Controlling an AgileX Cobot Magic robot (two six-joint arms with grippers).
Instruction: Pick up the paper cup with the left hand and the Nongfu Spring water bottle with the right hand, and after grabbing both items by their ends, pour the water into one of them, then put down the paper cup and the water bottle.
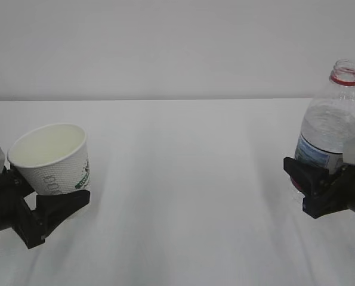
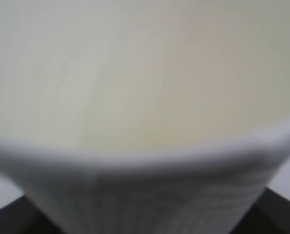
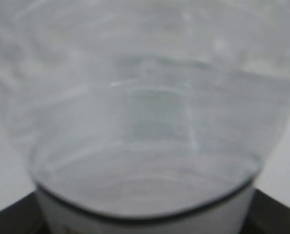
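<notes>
— Where are your two things right now?

— The paper cup point(image 1: 52, 158) sits at the lower left of the frame, pinched at its base by my left gripper point(image 1: 61, 202). It leans, with its mouth tipped up and toward the camera. The water bottle point(image 1: 330, 128) is at the right edge, upright and uncapped, and my right gripper point(image 1: 308, 179) is clamped around its lower body at the label. Both look lifted just off the white table point(image 1: 183, 196), though I can't be sure.

— How will they handle?

— The cup is light and thin-walled; I'd judge a hard squeeze would buckle it, so the stiffer bottom is the right hold. The bottle is ribbed, soft plastic with water point(image 3: 145, 190) inside — heavier, likely to dent and slosh, and open at the top.

— And your arms?

— Both reach in low from the frame's outer edges, well apart, with the jaws roughly level. From my wrists I see only blurred cup wall and bottle wall.
</notes>
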